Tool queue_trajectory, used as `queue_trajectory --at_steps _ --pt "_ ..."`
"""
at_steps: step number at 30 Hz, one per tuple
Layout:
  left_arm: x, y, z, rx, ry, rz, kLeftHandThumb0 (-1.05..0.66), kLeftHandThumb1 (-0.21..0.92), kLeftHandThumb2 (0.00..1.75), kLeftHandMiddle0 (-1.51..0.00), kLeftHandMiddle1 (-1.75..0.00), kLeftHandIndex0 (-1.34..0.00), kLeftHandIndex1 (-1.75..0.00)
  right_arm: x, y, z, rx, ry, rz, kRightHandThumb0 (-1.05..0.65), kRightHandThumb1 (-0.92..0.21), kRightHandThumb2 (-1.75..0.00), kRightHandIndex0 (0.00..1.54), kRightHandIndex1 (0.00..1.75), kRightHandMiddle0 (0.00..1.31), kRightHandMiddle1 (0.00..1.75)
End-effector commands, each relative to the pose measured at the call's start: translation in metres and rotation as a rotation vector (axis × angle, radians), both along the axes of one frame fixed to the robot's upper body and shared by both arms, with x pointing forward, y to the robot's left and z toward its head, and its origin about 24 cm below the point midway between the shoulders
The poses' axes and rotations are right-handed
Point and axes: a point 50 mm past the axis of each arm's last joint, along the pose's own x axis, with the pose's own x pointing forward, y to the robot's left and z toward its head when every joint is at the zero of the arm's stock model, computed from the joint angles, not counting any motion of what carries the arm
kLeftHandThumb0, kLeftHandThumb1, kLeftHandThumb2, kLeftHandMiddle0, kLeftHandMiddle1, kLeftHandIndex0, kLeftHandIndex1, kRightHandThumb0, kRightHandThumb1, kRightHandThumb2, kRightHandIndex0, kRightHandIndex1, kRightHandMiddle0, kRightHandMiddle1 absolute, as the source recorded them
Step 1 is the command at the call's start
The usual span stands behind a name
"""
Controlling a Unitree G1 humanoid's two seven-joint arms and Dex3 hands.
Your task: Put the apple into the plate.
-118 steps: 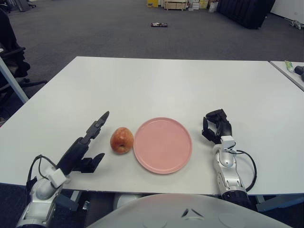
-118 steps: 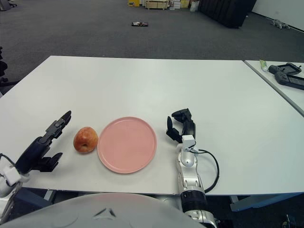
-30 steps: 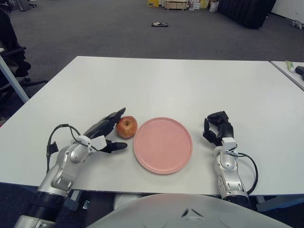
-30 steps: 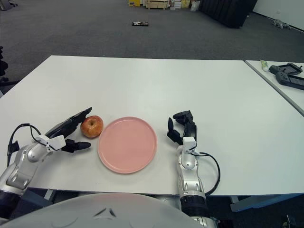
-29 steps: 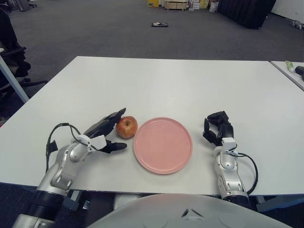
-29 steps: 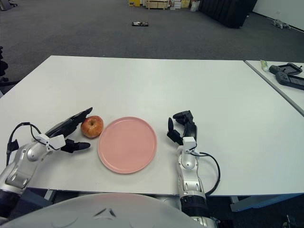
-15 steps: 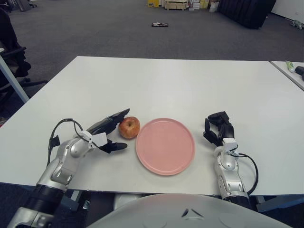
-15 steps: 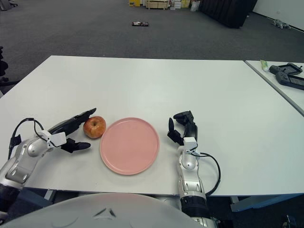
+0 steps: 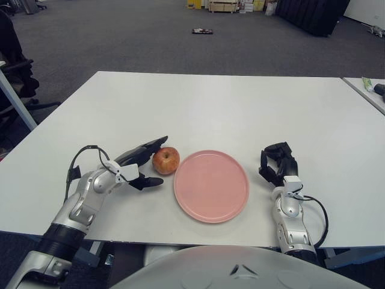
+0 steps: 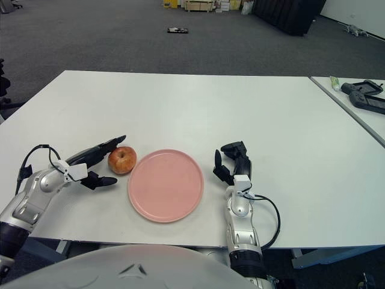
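- One red-and-yellow apple [image 9: 166, 161] sits on the white table [image 9: 198, 108], stem dimple up, just left of the pink plate [image 9: 211, 186] and outside its rim; whether apple and rim touch cannot be told.
- Nothing lies in the plate, which is flat near the table's front edge.
- No brand, label or writing can be read on any of these things.
- At the apple's left, the left hand [image 9: 137, 165] has its fingers spread around it: one long finger reaches along the apple's far side, another lies on the table at its near side, and nothing is clamped.
- Right of the plate shows the right hand [image 9: 277, 164], apart from the rim, fingers curled inward and holding nothing.
- On a neighbouring table at the far right lie dark controller-like devices [image 10: 363, 95] and a small green-and-white item [image 10: 334, 82].
- Beyond the table, a small dark object [image 9: 201, 31] lies on the grey carpet, with boxes [image 9: 221, 6] against the back.
- An office chair [image 9: 13, 72] stands at the far left.
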Motion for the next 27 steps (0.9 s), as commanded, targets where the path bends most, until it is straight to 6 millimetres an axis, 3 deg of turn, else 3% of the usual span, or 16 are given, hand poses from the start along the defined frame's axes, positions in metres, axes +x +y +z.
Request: queue_trajectory --at_steps 1,17,21,27 --pt "0.003 -0.002 -0.007 0.022 0.024 0.013 -0.94 0.58 0.68 0.0 0.0 0.0 0.0 -0.006 -0.003 -0.01 -0.012 0.062 -0.008 -0.38 -0.7 -0.83 0.57 1.27 0.32 1.75" --pt "0.017 -0.015 -0.007 -0.027 -0.096 0.151 -0.83 0.51 0.79 -0.06 -0.06 0.0 -0.27 -0.006 -0.004 -0.009 -0.015 0.035 -0.005 -0.39 -0.65 -0.9 0.61 1.3 0.36 1.75" --pt "0.022 -0.021 -0.01 -0.006 -0.132 0.161 -0.85 0.51 0.78 -0.01 -0.23 0.0 -0.33 -0.006 -0.004 -0.01 -0.01 0.042 -0.01 -0.38 -0.67 -0.88 0.58 1.29 0.34 1.75" --pt "0.029 -0.026 -0.016 0.081 -0.195 0.113 -0.92 0.57 0.72 0.0 -0.32 0.0 -0.35 -0.007 -0.003 -0.008 -0.002 0.041 -0.017 -0.38 -0.69 -0.85 0.56 1.28 0.33 1.75"
